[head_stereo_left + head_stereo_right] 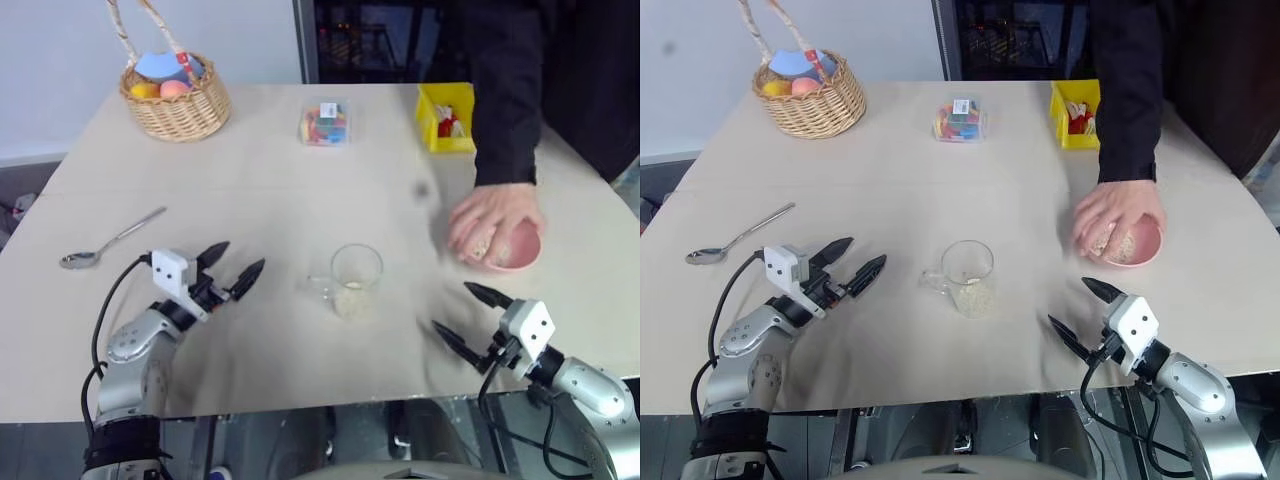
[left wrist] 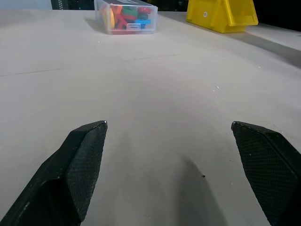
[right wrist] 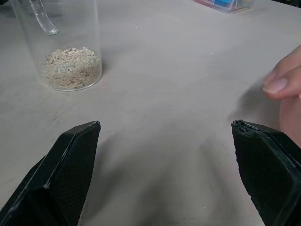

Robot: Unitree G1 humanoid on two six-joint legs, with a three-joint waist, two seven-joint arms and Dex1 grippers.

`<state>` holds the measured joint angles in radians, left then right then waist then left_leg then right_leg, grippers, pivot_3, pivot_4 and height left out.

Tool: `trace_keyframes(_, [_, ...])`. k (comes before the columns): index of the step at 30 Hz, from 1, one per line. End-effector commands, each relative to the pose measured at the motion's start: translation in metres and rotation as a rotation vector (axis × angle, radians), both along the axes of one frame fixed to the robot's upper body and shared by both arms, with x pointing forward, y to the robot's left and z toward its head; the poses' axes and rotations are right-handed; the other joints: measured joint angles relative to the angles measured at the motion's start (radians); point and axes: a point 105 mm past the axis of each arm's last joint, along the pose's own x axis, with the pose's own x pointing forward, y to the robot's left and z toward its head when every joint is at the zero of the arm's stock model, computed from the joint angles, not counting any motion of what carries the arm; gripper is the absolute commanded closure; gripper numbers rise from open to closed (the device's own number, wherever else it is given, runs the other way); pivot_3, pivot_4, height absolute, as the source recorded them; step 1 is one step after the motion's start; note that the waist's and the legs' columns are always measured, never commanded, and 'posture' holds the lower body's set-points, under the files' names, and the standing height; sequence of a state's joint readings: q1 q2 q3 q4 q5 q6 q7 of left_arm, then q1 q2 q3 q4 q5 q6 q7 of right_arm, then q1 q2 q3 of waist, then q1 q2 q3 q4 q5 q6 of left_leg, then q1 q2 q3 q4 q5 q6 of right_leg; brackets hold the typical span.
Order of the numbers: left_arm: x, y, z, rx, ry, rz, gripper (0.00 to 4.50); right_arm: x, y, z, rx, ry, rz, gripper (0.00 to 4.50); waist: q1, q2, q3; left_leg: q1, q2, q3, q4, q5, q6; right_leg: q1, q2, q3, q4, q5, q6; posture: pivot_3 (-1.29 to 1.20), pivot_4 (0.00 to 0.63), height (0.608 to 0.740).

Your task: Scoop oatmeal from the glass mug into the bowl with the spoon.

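The glass mug (image 1: 967,277) is standing mid-bench, oatmeal (image 3: 73,67) lying in its bottom. The spoon (image 1: 732,241) is lying left of the mug, beyond and outward of the left gripper (image 1: 854,263), its handle running up and toward the mug; that arm is judged nearer. The right gripper (image 1: 1076,313) is hovering right of the mug. Both grippers' fingers are spread wide, holding nothing. A person's hand (image 1: 492,224) is covering the bowl (image 1: 518,247), right of the mug. The right wrist view is showing the oatmeal's flaky texture.
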<state>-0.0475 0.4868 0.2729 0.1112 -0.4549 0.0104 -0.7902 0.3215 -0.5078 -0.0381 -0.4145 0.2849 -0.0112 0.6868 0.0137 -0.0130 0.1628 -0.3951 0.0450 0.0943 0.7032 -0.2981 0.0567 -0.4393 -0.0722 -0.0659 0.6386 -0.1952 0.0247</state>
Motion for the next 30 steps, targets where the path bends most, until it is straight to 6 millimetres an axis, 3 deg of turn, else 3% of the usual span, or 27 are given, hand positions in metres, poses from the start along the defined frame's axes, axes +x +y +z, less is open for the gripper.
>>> trace_keyframes(1, [0.003,0.003,0.011,-0.012,-0.047,0.021,0.03,0.0,0.005,0.021,0.016,-0.081,0.009,0.0,0.0,0.0,0.0,0.0,0.0,0.0,0.0,0.0,0.0,0.0,0.0,0.0,0.0,0.0,0.0,0.0,0.15,0.74])
trace_keyframes(8, [0.013,0.018,0.027,-0.046,-0.059,0.101,0.03,-0.01,0.024,0.049,0.089,-0.146,0.095,0.0,0.0,-0.001,0.0,0.0,0.0,0.0,0.0,0.0,0.0,0.0,0.0,0.0,0.0,0.001,0.002,0.0,0.15,0.74])
trace_keyframes(14, [0.032,0.072,0.032,0.053,0.049,0.273,0.03,-0.031,0.044,0.093,0.163,-0.24,0.305,0.0,0.0,-0.001,-0.001,0.0,-0.001,-0.001,0.0,0.0,0.0,0.0,0.001,-0.001,0.0,0.001,0.003,0.0,0.15,0.74])
trace_keyframes(17, [0.041,0.093,0.039,0.105,0.123,0.279,0.03,-0.035,0.052,0.123,0.185,-0.323,0.39,0.0,-0.001,-0.002,0.0,0.001,-0.002,0.0,0.0,0.0,0.0,0.0,0.001,-0.001,0.001,0.0,0.004,0.0,0.15,0.74])
trace_keyframes(20, [0.048,0.109,0.052,0.151,0.136,0.278,0.03,-0.037,0.057,0.136,0.196,-0.352,0.436,0.0,0.002,-0.004,-0.001,0.001,-0.003,0.0,0.0,0.0,0.0,0.0,0.001,-0.001,0.001,0.001,0.004,0.0,0.15,0.74])
trace_keyframes(24, [0.053,0.125,0.063,0.229,0.17,0.261,0.03,-0.039,0.06,0.143,0.208,-0.36,0.467,0.0,0.002,-0.005,-0.001,-0.002,-0.003,-0.001,0.0,0.003,-0.005,0.0,0.0,-0.002,-0.002,0.003,0.003,0.0,0.15,0.74])
trace_keyframes(30, [0.041,0.161,0.068,0.445,0.361,0.258,0.03,-0.046,0.06,0.136,0.218,-0.333,0.465,0.0,-0.001,-0.011,-0.001,-0.003,-0.004,0.005,0.0,0.003,-0.005,0.0,0.001,-0.002,-0.003,0.003,0.003,0.0,0.15,0.74])
